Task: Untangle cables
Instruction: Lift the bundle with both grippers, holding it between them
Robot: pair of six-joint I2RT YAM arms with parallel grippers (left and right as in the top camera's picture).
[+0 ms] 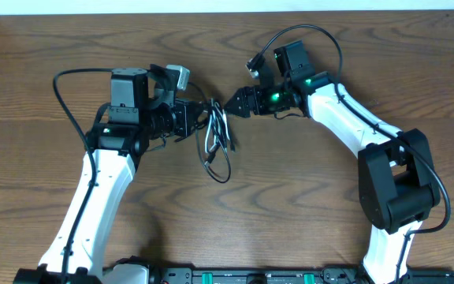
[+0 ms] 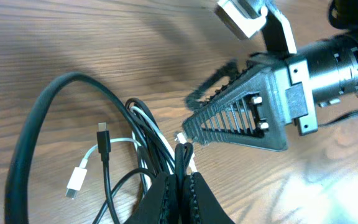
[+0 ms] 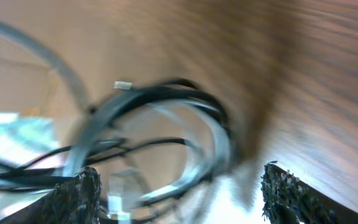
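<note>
The cables hang in a tangled bundle above the table's middle: a thin black cord (image 1: 225, 172) looping toward the front and a white cord (image 1: 210, 140) inside it. My left gripper (image 1: 203, 118) is shut on the bundle's top, with black and white strands pinched between its fingers (image 2: 166, 196). The white cord's plug (image 2: 76, 182) and a black plug (image 2: 102, 133) hang loose above the wood. My right gripper (image 1: 228, 102) stands open, its tips right beside the pinched strands. In the right wrist view the black cord's loops (image 3: 185, 87) are blurred, ahead of the open right gripper (image 3: 182, 193).
A thick black arm wire (image 2: 27, 143) curves along the left of the bundle. Another arm wire (image 1: 325, 35) arcs over the right arm at the back. The table's far edge (image 1: 211, 9) runs along the top, and a black rail (image 1: 235, 276) along the front.
</note>
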